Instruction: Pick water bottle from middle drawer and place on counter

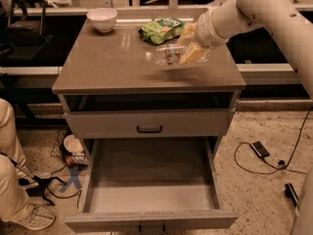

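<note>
The water bottle [166, 54], clear with a dark reddish label band, lies sideways in my gripper [188, 46], a little above the right half of the counter [112, 62]; its shadow falls on the slab below it. My gripper is opening around the bottle's right end, with its yellowish fingers [191, 56] above and below it. The arm reaches in from the upper right. The middle drawer [146, 196] is pulled out at the bottom of the view, and its bare floor is empty.
A green crinkled snack bag [164, 29] lies just behind the bottle. A white bowl [102, 18] stands at the counter's back left. A closed drawer with a dark handle [149, 129] sits above the open one. A person's leg and shoe [19, 199] and cables are on the floor at left.
</note>
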You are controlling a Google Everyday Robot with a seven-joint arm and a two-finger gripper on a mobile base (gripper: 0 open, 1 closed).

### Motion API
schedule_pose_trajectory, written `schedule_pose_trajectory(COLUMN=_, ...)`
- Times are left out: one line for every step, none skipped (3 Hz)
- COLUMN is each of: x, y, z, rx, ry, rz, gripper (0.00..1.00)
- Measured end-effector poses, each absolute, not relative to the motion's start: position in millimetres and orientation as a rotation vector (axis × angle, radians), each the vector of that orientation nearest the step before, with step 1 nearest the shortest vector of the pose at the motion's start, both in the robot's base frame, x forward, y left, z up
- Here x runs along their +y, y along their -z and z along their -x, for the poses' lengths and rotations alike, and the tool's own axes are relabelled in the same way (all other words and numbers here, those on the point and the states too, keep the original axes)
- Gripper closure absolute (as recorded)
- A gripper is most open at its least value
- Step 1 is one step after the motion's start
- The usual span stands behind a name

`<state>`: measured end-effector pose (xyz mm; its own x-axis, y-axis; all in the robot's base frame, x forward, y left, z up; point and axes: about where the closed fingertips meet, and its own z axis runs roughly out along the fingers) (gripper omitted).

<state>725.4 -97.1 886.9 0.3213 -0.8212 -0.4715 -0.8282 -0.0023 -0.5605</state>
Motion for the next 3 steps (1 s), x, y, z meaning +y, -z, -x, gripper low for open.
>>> schedule_pose_trajectory(x=-89.4, y=-885.6, z=-732.9, rx=1.467, ry=-0.028, rz=1.802, gripper=0.27)
schedule_pose_trajectory(x=-85.5, y=-884.1, z=-737.7, rx=1.466, ry=-0.04, rz=1.813, gripper=0.04)
schedule_pose_trajectory(x=-95.3, y=-886.9, z=-738.4, rx=1.486, ry=-0.027, rz=1.807, gripper=0.0)
